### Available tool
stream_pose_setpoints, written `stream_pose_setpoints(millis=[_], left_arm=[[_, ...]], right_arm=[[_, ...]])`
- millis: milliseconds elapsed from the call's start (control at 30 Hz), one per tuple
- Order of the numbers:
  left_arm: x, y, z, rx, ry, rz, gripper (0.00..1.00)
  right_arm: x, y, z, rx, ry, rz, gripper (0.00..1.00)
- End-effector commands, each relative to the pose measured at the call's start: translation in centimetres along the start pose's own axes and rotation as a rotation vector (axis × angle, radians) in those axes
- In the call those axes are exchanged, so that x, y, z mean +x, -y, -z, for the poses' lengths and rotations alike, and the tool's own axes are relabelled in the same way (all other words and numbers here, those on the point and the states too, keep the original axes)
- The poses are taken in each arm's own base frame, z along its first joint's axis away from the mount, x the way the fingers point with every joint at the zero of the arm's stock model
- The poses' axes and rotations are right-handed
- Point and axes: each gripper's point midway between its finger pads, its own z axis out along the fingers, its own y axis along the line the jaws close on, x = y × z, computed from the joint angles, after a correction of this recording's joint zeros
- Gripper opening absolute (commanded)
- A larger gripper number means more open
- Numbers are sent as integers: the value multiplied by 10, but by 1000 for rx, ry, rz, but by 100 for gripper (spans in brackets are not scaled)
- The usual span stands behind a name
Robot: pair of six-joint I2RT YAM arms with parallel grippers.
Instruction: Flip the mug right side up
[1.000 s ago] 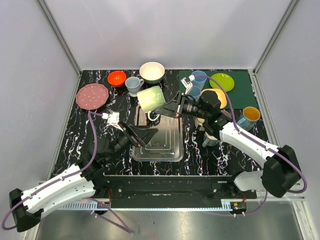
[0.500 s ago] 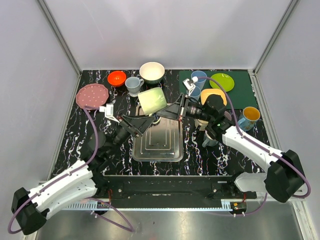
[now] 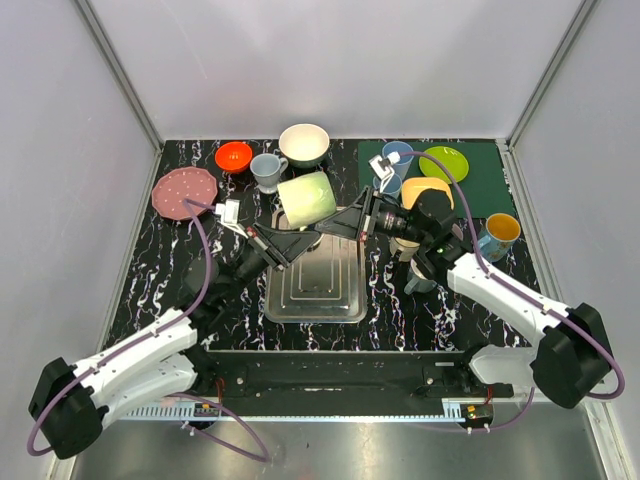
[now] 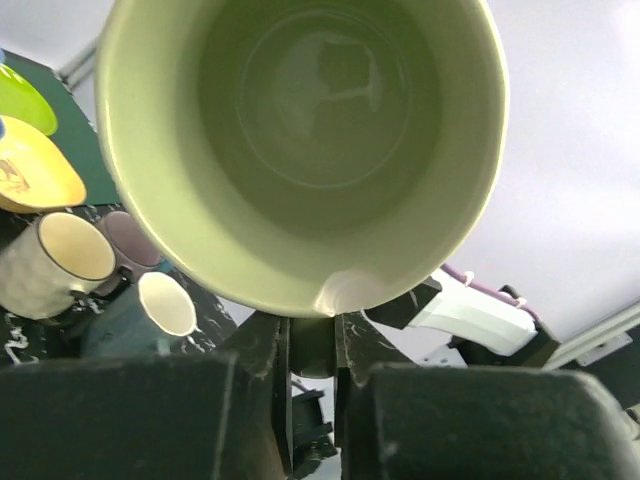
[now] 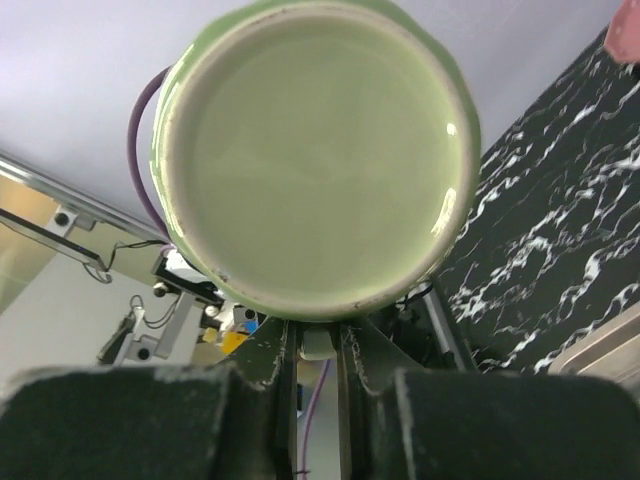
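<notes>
The light green mug (image 3: 306, 198) hangs in the air above the metal tray (image 3: 312, 295), tipped on its side. In the left wrist view its open mouth (image 4: 300, 150) faces the camera; in the right wrist view its flat base (image 5: 315, 150) does. My left gripper (image 3: 298, 238) comes in from the lower left, and my left gripper (image 4: 312, 345) is shut on the mug's handle. From the right comes my right gripper (image 3: 337, 222), and my right gripper (image 5: 317, 345) is also shut on the handle.
Behind the tray stand a pink plate (image 3: 183, 192), a red bowl (image 3: 234, 155), a grey-blue mug (image 3: 267, 170) and a white bowl (image 3: 304, 144). A green mat (image 3: 490, 190) at the back right carries a lime plate (image 3: 445, 162), a yellow plate (image 3: 428, 188) and cups (image 3: 398, 155).
My left gripper rose from over the tray to the mug and closed on its handle. The right gripper kept its hold, and the mug shifted slightly.
</notes>
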Motion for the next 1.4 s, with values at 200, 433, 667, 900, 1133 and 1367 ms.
stream_pose_setpoints(millis=[200,433,667,900,1133,1367], left_arm=[[-22,20,-2,-21,-11,-129,0],[-76,-25,41,-511,59,-420,0],[-94,-114,115,-1180,-178,-665,0],[-85,-174,126,-1309,-310,-605,0],[-90,-222,127,-1374,-346,-527,0],[-105,-277,123,-1457,-346,-473,0]], right_arm=[[15,-5,13,101,-82,118,51],[-20,41,68,641,49,246,74],[-30,47,111,828,121,325,75],[-18,55,123,853,104,332,74],[-3,63,134,866,89,319,74],[5,67,136,864,75,301,73]])
